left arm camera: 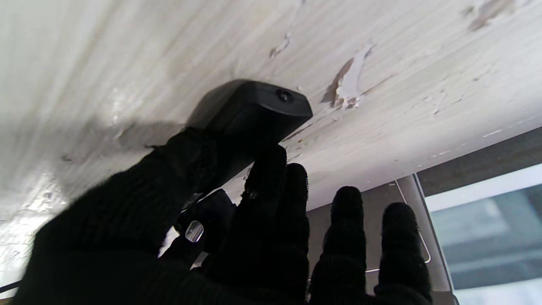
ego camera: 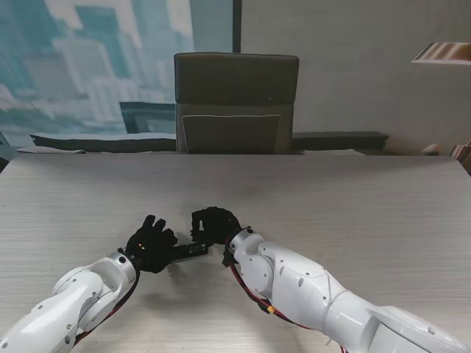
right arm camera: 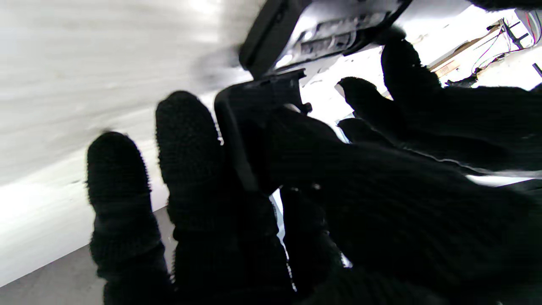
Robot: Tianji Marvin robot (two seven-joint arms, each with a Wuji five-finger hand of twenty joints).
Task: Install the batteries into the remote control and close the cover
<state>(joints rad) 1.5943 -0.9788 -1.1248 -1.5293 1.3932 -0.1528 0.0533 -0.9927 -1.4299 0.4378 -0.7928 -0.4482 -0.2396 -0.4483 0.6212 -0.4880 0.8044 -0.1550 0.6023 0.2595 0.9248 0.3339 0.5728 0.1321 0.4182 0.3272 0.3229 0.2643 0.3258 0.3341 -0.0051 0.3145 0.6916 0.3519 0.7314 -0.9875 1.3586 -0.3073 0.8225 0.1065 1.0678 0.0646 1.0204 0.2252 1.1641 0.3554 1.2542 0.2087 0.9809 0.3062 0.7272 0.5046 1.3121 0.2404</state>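
On the pale wood-grain table point(ego camera: 309, 198), the two black-gloved hands meet close together near the robot's edge, in front of an office chair point(ego camera: 235, 103) that stands at the far side. The left hand point(ego camera: 151, 246) has its thumb and first fingers closed around a black remote control point(ego camera: 190, 252), which lies low over the table and points toward the right hand; in the left wrist view the remote control point(left arm camera: 250, 112) shows its blunt end with a small round window, the thumb point(left arm camera: 169, 182) pressing one side of it and the fingers point(left arm camera: 271, 190) the other, while the two outer fingers stand straight and touch nothing. The right hand point(ego camera: 215, 225) sits just beside the remote's free end, curled over it. In the right wrist view the right hand point(right arm camera: 296, 203) pinches a flat black battery cover point(right arm camera: 260, 110) between its thumb and index finger, and its two outer fingers point(right arm camera: 186, 140) are spread apart and free. The cover's tabbed edge sits right against the open end of the remote control point(right arm camera: 322, 29), whose battery compartment faces the camera; batteries lie in it. The left hand's fingers point(right arm camera: 402, 80) appear beyond, wrapped along the remote's body.
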